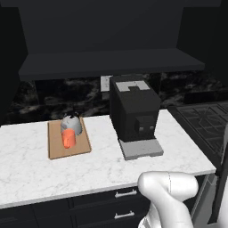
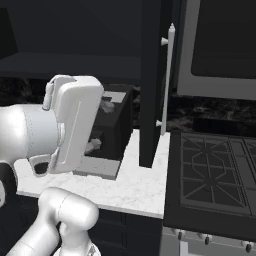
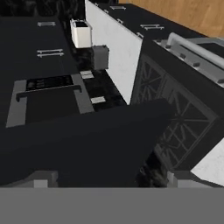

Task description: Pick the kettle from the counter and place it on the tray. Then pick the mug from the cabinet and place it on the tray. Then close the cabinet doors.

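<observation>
Left base view: tan wooden tray (image 1: 58, 149) at centre left on the white marble counter (image 1: 26, 164), carrying the silver kettle (image 1: 71, 123) at its far end and the orange mug (image 1: 68, 138) lying just in front of it — touching or nearly so. Black coffee machine (image 1: 133, 113) at centre frame on its grey base plate, well apart from the tray. Dark cabinet (image 1: 111, 62) across the upper half with its shelf bare. White arm (image 1: 167, 196) rising from the lower right. Dark drawers (image 1: 120, 209) with silver handles along the bottom.

Right base view: arm filling the left half, partly covering the coffee machine. One cabinet door (image 2: 151, 85) standing open edge-on at centre frame, its long silver bar handle (image 2: 168, 80) facing right. Black stove (image 2: 212, 180) at lower right.

Hand view: gripper (image 3: 109, 178) at the bottom edge, fingertips (image 3: 43, 178) set far apart at the two sides — jaws wide, nothing between them. Large dark panel just ahead at centre; stove grate at right.
</observation>
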Motion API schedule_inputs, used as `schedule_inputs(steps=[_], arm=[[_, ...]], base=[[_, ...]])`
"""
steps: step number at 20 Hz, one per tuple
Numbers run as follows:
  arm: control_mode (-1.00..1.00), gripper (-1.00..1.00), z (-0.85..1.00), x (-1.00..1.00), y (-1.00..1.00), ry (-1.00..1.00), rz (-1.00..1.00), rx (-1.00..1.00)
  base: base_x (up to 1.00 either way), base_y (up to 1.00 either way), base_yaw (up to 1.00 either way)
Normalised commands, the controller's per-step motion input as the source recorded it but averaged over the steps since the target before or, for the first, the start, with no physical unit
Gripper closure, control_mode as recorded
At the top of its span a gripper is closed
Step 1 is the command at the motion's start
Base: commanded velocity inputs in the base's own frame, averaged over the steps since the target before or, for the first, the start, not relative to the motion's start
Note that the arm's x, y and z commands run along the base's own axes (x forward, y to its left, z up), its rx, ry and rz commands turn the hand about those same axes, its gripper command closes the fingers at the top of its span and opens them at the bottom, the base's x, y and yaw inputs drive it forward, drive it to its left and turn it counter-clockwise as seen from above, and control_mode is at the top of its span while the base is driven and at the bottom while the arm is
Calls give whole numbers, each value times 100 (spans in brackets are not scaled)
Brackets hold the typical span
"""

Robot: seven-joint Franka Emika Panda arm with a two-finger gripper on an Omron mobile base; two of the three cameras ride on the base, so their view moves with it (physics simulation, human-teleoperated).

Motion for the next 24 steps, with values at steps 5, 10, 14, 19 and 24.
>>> schedule_inputs(steps=[5,10,14,19,24], arm=[[-100,-100,10,-54,-56,-1,-23,0],[-100,-100,11,-37,-52,-1,-17,-1],[-100,-100,9,-6,-62,0,-12,-5],[-100,-100,10,-9,-58,0,-8,-7],[-100,-100,0,2,-41,4,-1,-21]], base=[[0,0,0],[0,0,0],[0,0,0],[0,0,0],[0,0,0]])
